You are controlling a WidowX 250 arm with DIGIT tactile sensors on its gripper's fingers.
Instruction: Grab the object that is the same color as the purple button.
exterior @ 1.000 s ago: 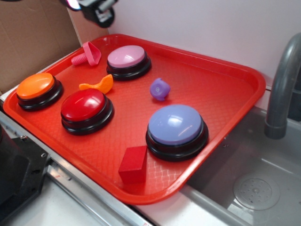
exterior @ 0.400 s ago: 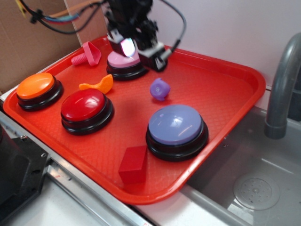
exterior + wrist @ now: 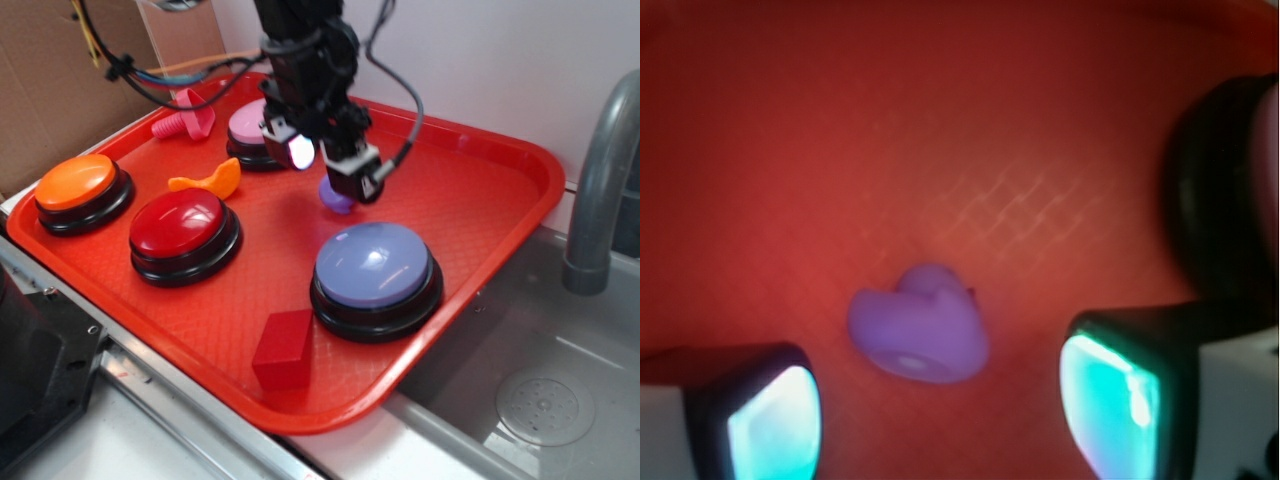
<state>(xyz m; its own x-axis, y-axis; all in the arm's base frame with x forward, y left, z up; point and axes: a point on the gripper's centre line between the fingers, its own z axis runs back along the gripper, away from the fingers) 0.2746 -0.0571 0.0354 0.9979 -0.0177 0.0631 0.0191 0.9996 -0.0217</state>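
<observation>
A red block (image 3: 284,347) sits at the near edge of a red tray (image 3: 480,215), the purple button (image 3: 374,268) just behind it. Beyond, the gripper (image 3: 326,172) hangs over the small purple toy (image 3: 920,325), fingers (image 3: 1110,395) spread wide on either side, not touching it.

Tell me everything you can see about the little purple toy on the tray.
The purple toy is a small, rounded, smooth plastic-looking lump with a pale spot on its near side. It lies on the red tray, between the open end effector fingers without touching them. In the exterior view the arm mostly hides it.
</observation>
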